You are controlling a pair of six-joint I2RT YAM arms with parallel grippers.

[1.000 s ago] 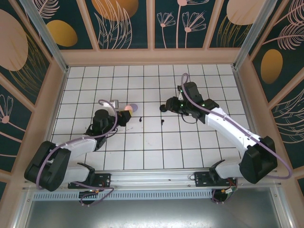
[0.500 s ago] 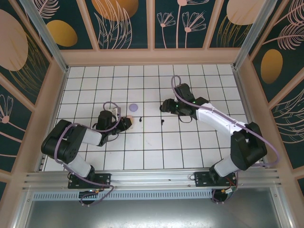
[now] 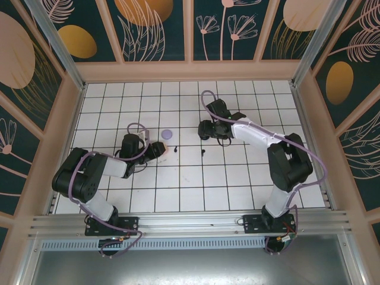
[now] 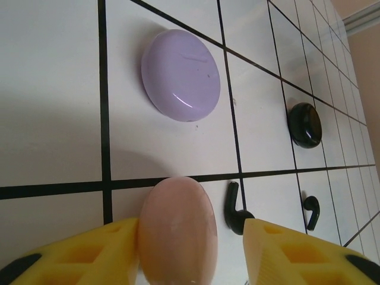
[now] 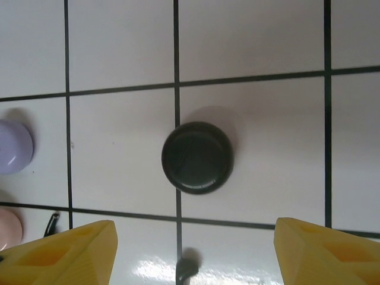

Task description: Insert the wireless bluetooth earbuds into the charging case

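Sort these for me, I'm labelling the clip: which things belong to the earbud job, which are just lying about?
Job: two black earbuds; black case, probably theirs.
Lying about, it seems: purple case; pink case, though the open left gripper straddles it.

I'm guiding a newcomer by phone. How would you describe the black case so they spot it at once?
On the white tiled table, look ahead of the right gripper. The black case lies there, a round pebble on a grid line. The purple case and pink case are pale; the black earbuds are stemmed and smaller.
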